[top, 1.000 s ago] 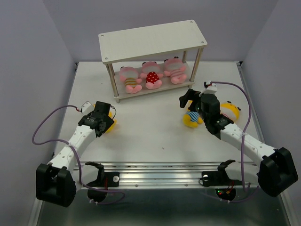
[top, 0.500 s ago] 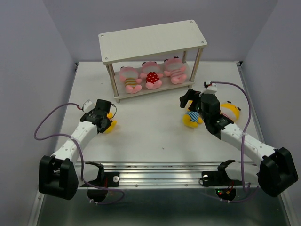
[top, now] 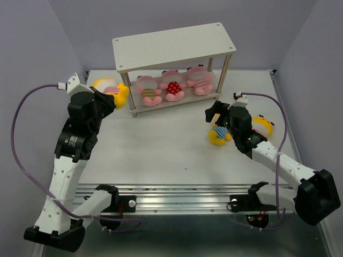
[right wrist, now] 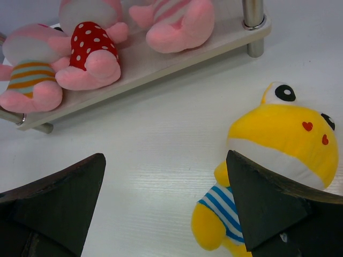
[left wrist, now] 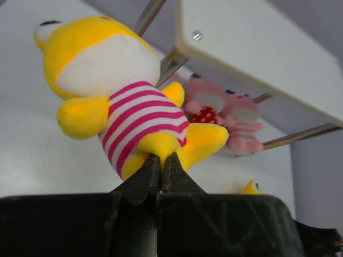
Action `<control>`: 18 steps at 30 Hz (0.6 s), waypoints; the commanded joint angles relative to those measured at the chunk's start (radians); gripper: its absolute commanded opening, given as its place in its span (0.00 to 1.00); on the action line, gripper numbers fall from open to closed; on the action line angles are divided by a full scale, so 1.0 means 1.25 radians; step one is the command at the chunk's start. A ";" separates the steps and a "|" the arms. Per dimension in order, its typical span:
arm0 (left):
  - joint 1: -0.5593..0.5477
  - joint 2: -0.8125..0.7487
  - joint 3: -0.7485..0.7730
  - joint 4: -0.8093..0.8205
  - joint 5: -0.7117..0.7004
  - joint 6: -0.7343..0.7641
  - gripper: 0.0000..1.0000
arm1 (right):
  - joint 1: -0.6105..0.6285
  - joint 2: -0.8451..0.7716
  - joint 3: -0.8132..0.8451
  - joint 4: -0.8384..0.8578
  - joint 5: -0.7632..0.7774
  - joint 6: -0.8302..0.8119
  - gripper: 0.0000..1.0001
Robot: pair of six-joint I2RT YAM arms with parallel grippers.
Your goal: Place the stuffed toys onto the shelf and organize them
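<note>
White table (top: pixel 161 147). Left gripper (left wrist: pixel 161 160) pinched the pink-striped toy (left wrist: pixel 128 123) by its foot, body at twelve o'clock. Right gripper (right wrist: pixel 166 182) gaped wide; blue-striped toy (right wrist: pixel 278 134) at three o'clock.

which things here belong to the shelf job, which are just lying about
Job: shelf; three pink toys; pink-striped yellow toy in left gripper; blue-striped yellow toy.
Lying about: purple cables; metal rail.
</note>
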 commanded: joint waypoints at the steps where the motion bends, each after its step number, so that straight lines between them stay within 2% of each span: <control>1: 0.003 0.004 0.142 0.144 0.140 0.139 0.00 | -0.007 -0.020 -0.008 0.014 0.007 -0.012 1.00; 3: 0.005 0.059 0.202 0.163 0.205 0.164 0.00 | -0.007 -0.020 -0.008 0.015 0.008 -0.013 1.00; 4: 0.003 0.084 0.267 0.175 0.296 0.182 0.00 | -0.007 -0.023 -0.008 0.014 0.008 -0.015 1.00; 7: 0.003 0.173 0.383 0.219 0.416 0.248 0.00 | -0.007 -0.023 -0.008 0.014 0.003 -0.016 1.00; 11: 0.003 0.281 0.507 0.270 0.485 0.306 0.00 | -0.007 -0.019 -0.007 0.015 0.004 -0.020 1.00; 15: 0.003 0.431 0.676 0.232 0.518 0.329 0.00 | -0.007 -0.027 -0.009 0.014 0.013 -0.025 1.00; 18: 0.005 0.486 0.690 0.246 0.539 0.320 0.00 | -0.007 -0.033 -0.010 0.014 0.024 -0.027 1.00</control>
